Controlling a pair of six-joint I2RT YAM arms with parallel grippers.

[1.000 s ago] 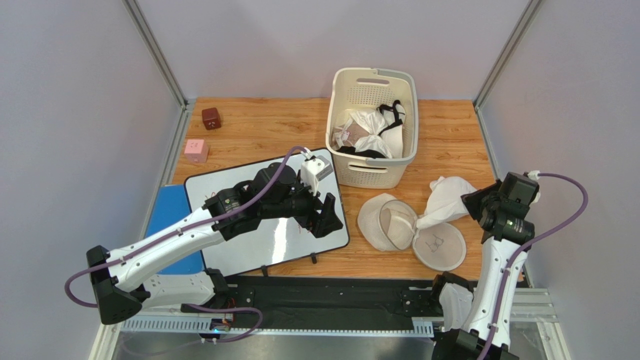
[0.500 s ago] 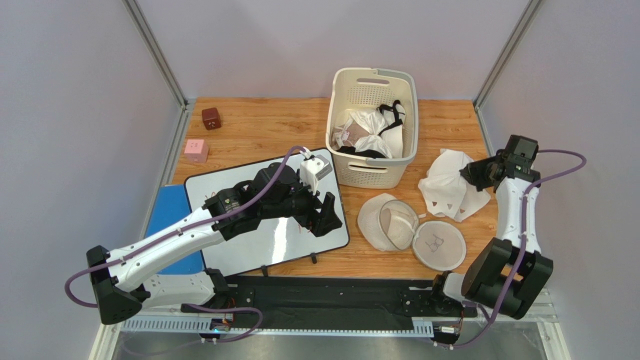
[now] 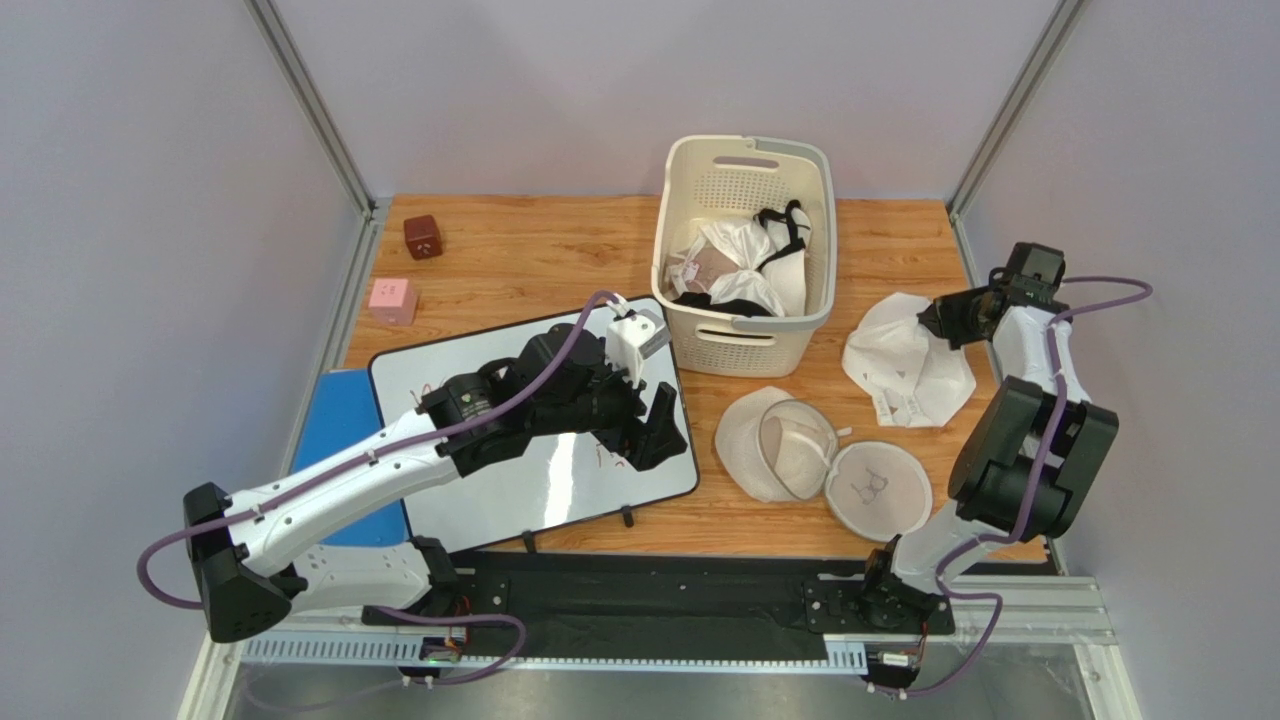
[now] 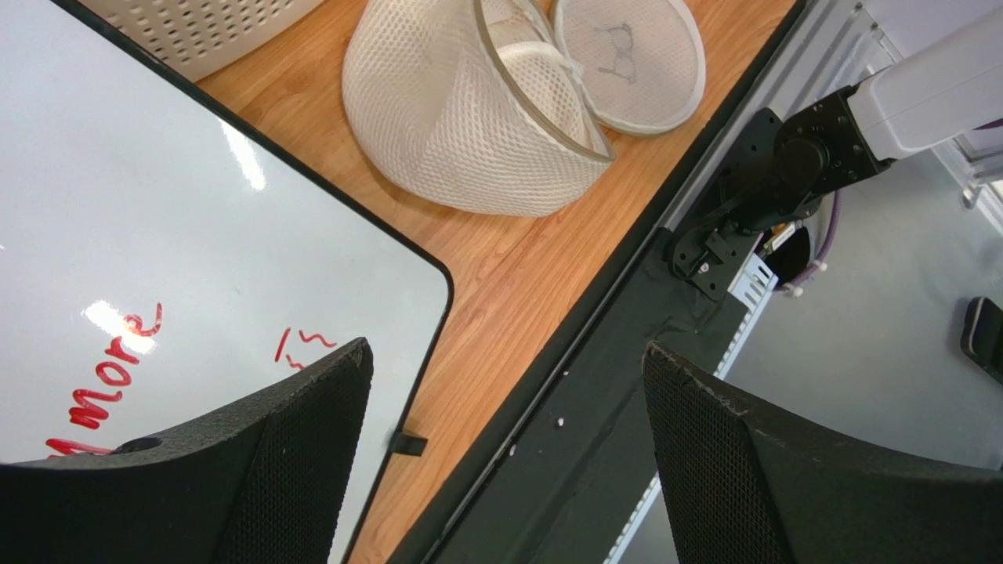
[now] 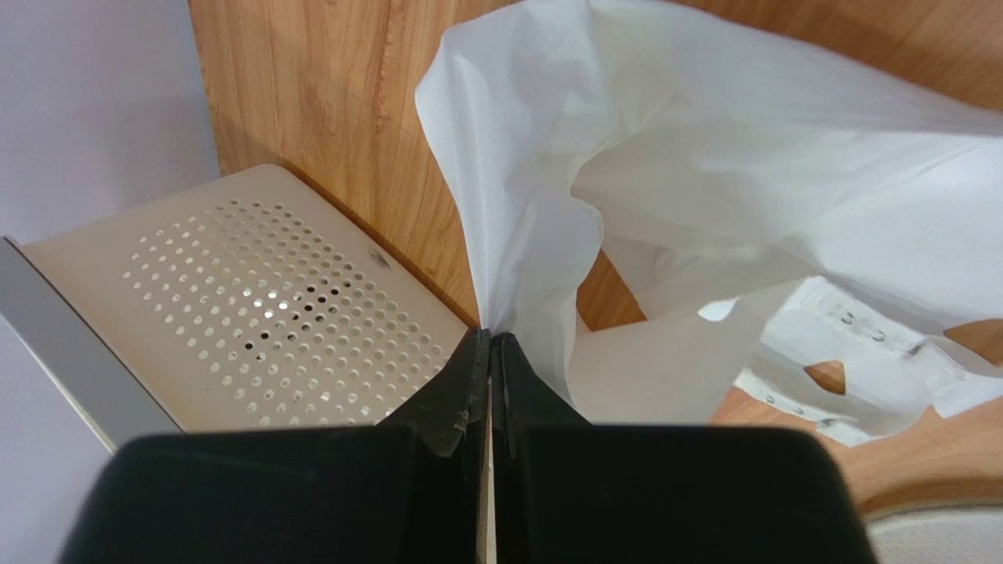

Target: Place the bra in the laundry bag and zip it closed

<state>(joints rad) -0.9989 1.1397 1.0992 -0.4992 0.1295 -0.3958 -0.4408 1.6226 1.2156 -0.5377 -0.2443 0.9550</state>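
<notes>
The white bra point(image 3: 902, 360) lies spread on the wood table right of the basket. My right gripper point(image 3: 947, 320) is shut on its right edge; the wrist view shows the jaws point(image 5: 489, 341) pinching the fabric point(image 5: 706, 165), which hangs in front. The round mesh laundry bag point(image 3: 819, 462) lies open in two halves near the front edge, below and left of the bra; it also shows in the left wrist view point(image 4: 471, 106). My left gripper point(image 3: 658, 428) is open and empty over the whiteboard's right corner, left of the bag.
A cream slatted basket point(image 3: 694, 323) with white and black-strapped garments stands at the back. A whiteboard point(image 3: 451, 390) with red writing lies at left, a blue pad point(image 3: 328, 428) under it. A pink cube point(image 3: 392, 300) and a brown cube point(image 3: 424, 236) sit far left.
My right arm has swung back, pulling the bra away from the bag and spreading it on the table near the basket. The left arm has barely moved.
</notes>
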